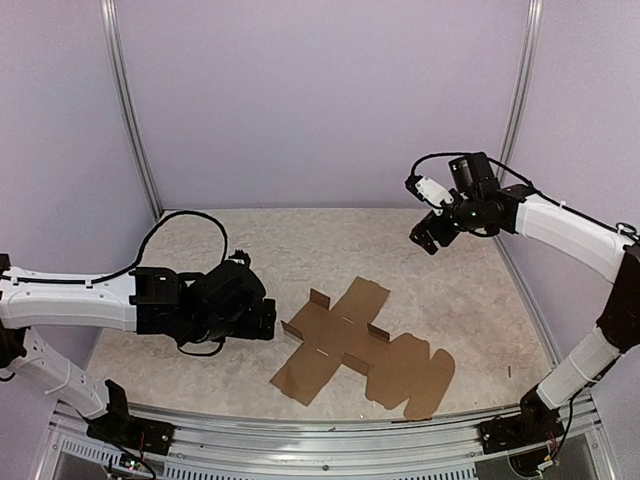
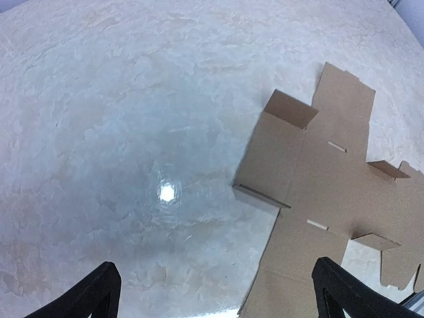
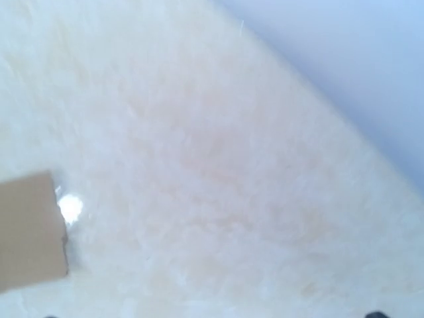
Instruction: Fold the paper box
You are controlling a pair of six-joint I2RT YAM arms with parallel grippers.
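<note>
The paper box [image 1: 350, 345] is lying nearly flat on the table [image 1: 460, 285], small flaps raised, main folds pending; left gripper [image 2: 218, 295] at its 9 o'clock and right gripper [image 1: 432, 232] at 1 o'clock are hanging open, empty.

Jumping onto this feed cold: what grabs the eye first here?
The paper box lies as a mostly flat brown sheet towards the front centre of the table, with a few small flaps standing up. The left gripper hovers open and empty just left of it. The right gripper hangs high at the back right, well clear of the sheet.
</note>
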